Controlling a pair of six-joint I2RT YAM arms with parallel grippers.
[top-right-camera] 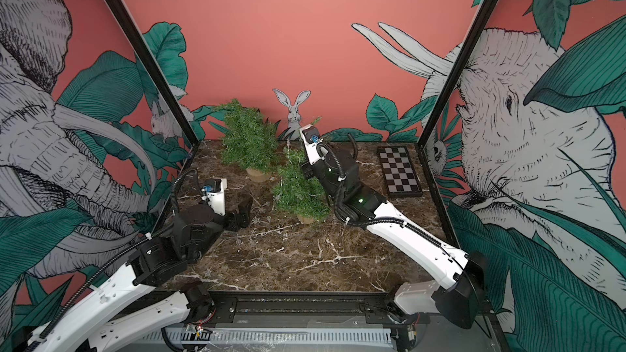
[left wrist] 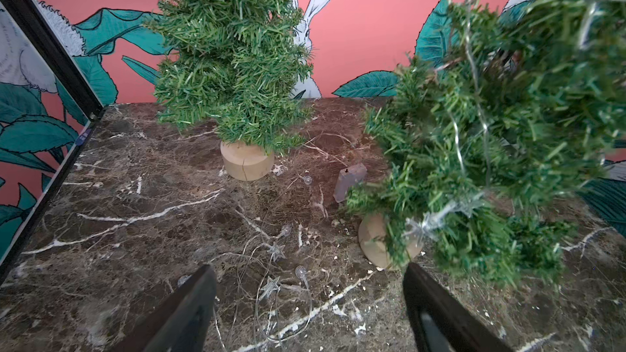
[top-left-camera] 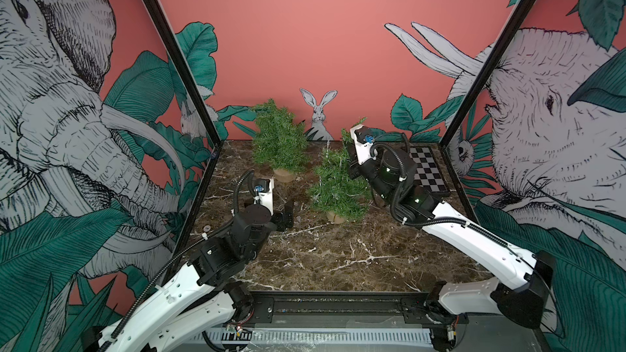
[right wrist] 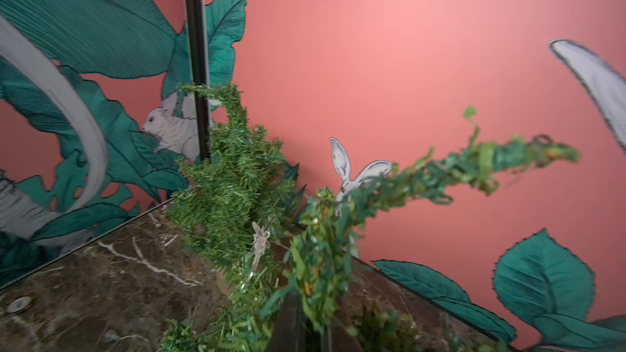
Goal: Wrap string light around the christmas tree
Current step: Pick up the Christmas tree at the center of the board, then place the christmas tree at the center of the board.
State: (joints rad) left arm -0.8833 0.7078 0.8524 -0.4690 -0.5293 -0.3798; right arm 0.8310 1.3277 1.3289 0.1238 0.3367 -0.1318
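Note:
The christmas tree [top-left-camera: 338,181] [top-right-camera: 298,191] stands mid-table on a round wooden base [left wrist: 372,242] and leans over. My right gripper [right wrist: 315,326] [top-left-camera: 354,167] is shut on its upper stem, whose tip [right wrist: 508,157] sticks out past the jaws. The string light [left wrist: 274,286], a thin wire with clear stars and bulbs, lies in loose loops on the marble in front of the tree. Part of the wire [left wrist: 440,218] hangs over the tree's branches. My left gripper [left wrist: 309,269] [top-left-camera: 288,215] hovers open low above the loops, holding nothing.
A second small tree [top-left-camera: 279,137] [left wrist: 230,62] stands upright near the back wall, left of the held one. A small battery box [left wrist: 350,181] lies between the two trees. A chessboard [top-left-camera: 428,171] lies at the back right. Black frame posts [top-left-camera: 176,62] border the marble table [top-left-camera: 338,259].

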